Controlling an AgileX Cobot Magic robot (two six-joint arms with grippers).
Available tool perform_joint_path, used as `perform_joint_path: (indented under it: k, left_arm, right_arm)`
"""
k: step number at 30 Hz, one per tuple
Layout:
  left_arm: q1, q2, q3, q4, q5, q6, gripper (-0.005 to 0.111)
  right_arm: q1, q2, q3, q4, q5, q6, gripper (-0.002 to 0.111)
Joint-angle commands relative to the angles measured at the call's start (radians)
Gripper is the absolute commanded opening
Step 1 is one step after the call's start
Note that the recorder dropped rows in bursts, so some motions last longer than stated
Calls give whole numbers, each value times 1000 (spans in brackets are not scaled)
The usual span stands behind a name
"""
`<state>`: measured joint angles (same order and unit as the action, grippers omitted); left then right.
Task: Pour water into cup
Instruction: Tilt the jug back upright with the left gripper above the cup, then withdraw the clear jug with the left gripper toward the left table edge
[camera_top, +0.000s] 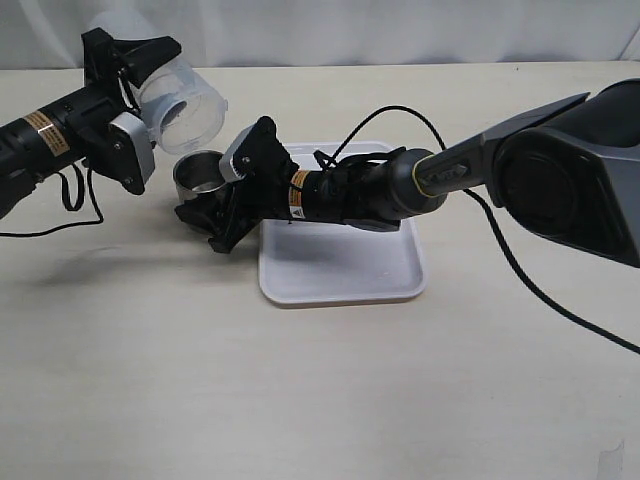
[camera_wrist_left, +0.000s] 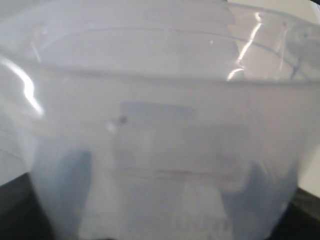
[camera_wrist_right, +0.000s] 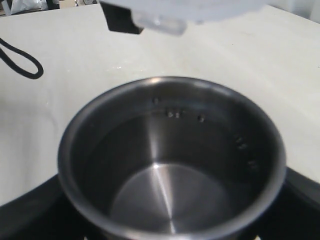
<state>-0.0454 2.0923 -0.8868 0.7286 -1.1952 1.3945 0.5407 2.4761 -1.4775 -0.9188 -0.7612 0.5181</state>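
the left pincer (camera_top: 148, 100) grips the container (camera_top: 185, 95), tipped above the cup (camera_top: 200, 172). the right pincer (camera_top: 215, 185) clasps the cup near the bench's far edge, left of centre, beside the tray (camera_top: 340, 270). drops (camera_wrist_right: 172, 114) dot the cup's inner wall, so we judge pouring is mostly done. righting the container is left.

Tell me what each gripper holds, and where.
Left gripper: the transparent container, clamped across its body near the base. Right gripper: the cup, jaws on opposite sides of its lower wall.

Container (camera_wrist_left: 160, 125) blurred (left wrist view), its water indiscernible.
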Motion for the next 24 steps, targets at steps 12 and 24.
perform_joint_path:
  k: [12,24]
  left_arm:
    - [-2,-7,-5,-7,-11,-168,0]
    - [-2,-7,-5,-41,-26,-872,0]
  right_arm:
    - [-6,4,4,-14,50,2,4]
    - [-6,4,4,-14,50,2,4]
